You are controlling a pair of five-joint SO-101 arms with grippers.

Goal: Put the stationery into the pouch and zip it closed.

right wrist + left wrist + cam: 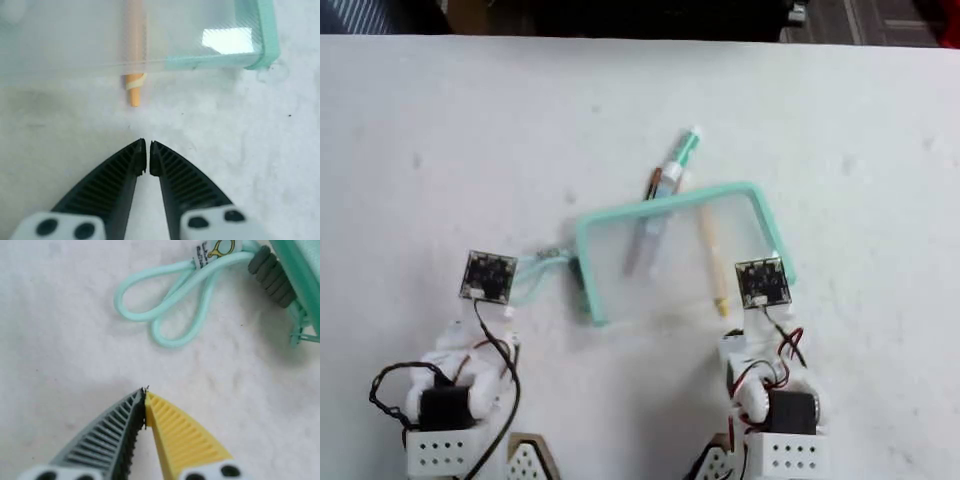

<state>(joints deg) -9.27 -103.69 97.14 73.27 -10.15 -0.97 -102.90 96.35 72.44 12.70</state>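
Translucent rectangular pouch point(720, 192), mint-green rim, on white bench point(440, 130); slim orange pencil point(710, 260) lies top-to-bottom. Left hand point(145, 392) and right hand point(147, 145) pinched together, empty.

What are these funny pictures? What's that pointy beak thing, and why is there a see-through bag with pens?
They show two robot arms at a white table. One picture looks down from above; the other two come from cameras on the arms' wrists. The beaks are fingers: the left gripper has grey and yellow ones, the right gripper black ones. Both are shut and hold nothing. On the table lies a clear pouch with a mint edge and cord. An orange pencil and two pens poke past its edges.
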